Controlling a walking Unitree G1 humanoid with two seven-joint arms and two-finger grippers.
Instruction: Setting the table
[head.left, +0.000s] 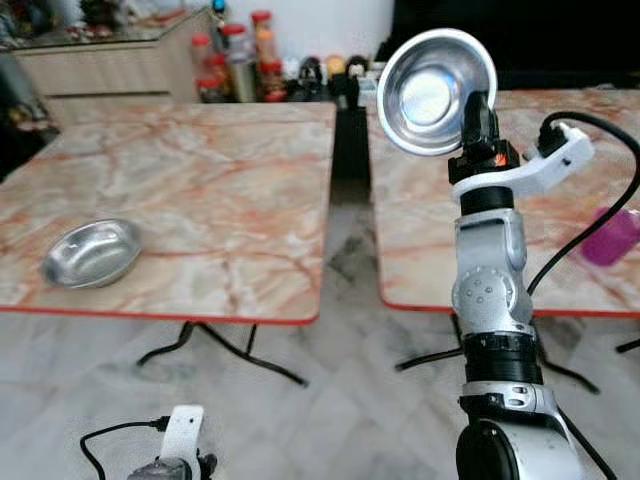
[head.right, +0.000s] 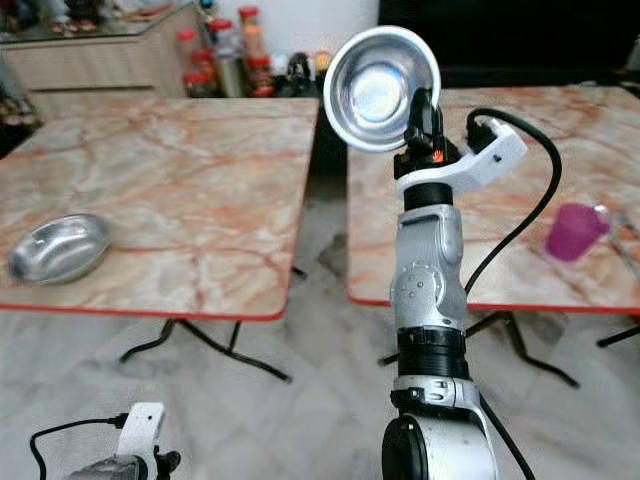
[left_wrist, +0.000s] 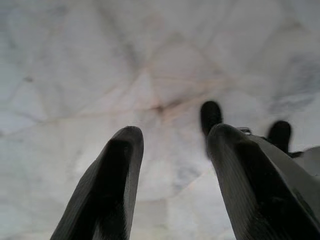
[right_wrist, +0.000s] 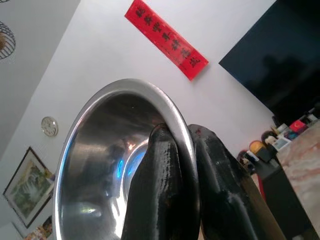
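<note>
Steel bowl (head.left: 434, 90) — shiny, round, upright on edge — pinched by right gripper (head.left: 478, 112)

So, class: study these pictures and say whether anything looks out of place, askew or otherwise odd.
One thing stands out: the right hand holds a steel bowl by its rim, tipped on edge in the air, its inside facing the camera. The other steel bowl sits upright on the left table. Nothing looks spilled or damaged.

Jars & bottles w/ red lids (head.left: 235, 60) crowd a low counter behind the tables. Red banner w/ black characters (right_wrist: 166, 39), round wall clock (right_wrist: 49, 126) & framed picture (right_wrist: 27, 186) hang on white wall. Pale marble floor (left_wrist: 125, 65).
</note>
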